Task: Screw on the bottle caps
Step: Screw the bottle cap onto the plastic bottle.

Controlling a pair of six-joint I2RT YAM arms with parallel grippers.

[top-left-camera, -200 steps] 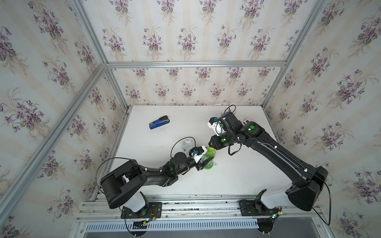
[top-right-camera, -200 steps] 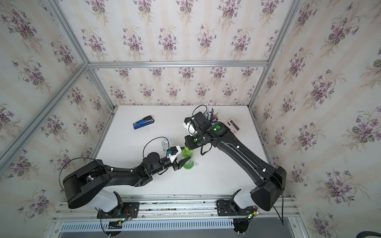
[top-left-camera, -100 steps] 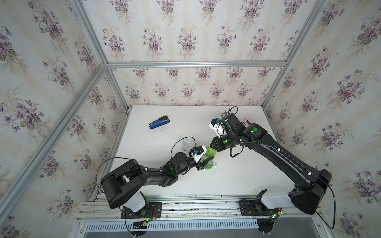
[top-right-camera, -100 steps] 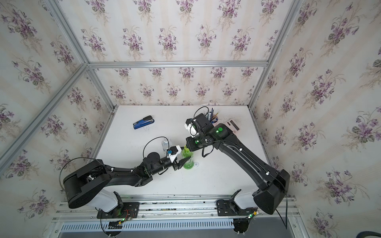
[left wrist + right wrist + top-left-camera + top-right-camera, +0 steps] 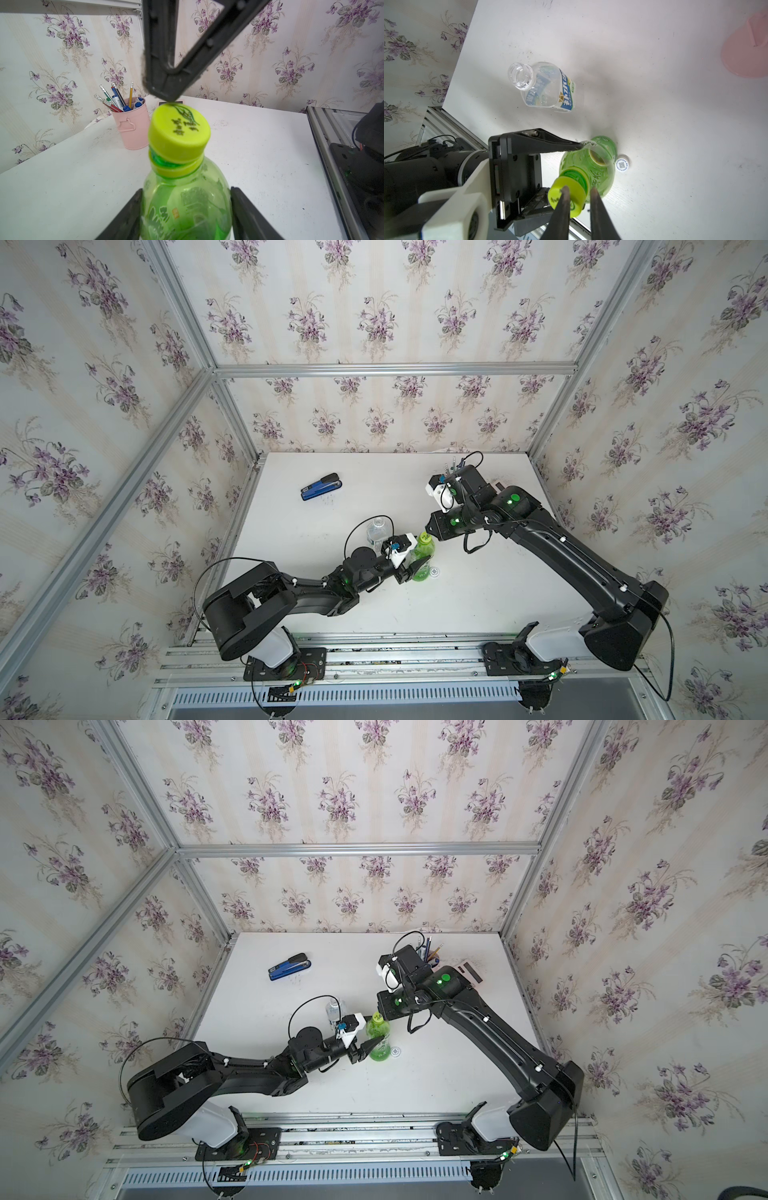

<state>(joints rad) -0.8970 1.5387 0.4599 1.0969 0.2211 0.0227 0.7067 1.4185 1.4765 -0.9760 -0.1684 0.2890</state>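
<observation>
**Right fingers slightly open above the green cap, left arm clamps the bottle**

The right gripper has its fingers slightly open with nothing between them. The tips hang right at the edge of the yellow-green cap, touching or barely clear, I cannot tell which. That cap sits on the neck of the green bottle, a little crooked, with thread showing between it and the collar ring. The left gripper pinches the bottle by its body, one finger on each side, upright on the white table. Just beside the bottle's base lies the white cap, printed code facing up. Near the left gripper, on its far side, stands the clear bottle, mouth open. Farther back is the pink pen cup, and well apart on the table's far left lies a blue stapler.
</observation>
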